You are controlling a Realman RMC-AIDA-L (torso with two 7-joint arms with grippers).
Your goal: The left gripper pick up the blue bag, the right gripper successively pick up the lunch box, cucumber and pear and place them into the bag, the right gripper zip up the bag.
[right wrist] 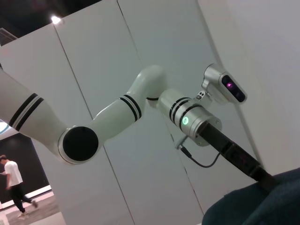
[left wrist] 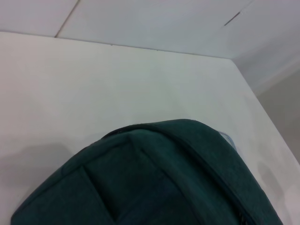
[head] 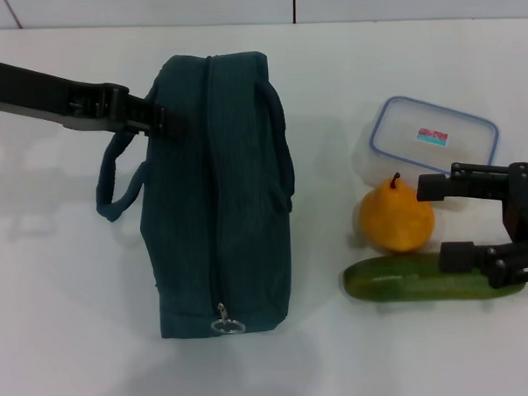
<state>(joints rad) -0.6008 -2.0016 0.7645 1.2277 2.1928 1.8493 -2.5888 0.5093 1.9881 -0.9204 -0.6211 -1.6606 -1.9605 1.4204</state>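
Note:
The blue bag (head: 218, 196) lies in the middle of the white table, its zipper running along the top and the zip pull (head: 227, 324) at the near end. My left gripper (head: 166, 121) reaches in from the left and meets the bag's far left edge by a handle (head: 114, 183). In the left wrist view the bag (left wrist: 154, 187) fills the lower part of the picture. To the right lie the clear lunch box (head: 433, 134) with a blue rim, the orange-yellow pear (head: 395, 219) and the cucumber (head: 416, 279). My right gripper (head: 446, 222) hovers open just right of the pear, above the cucumber's right end.
The table (head: 66, 285) has bare surface to the left of and in front of the bag. The right wrist view shows my left arm (right wrist: 140, 101) against a white wall, with a corner of the bag (right wrist: 262, 206) below it.

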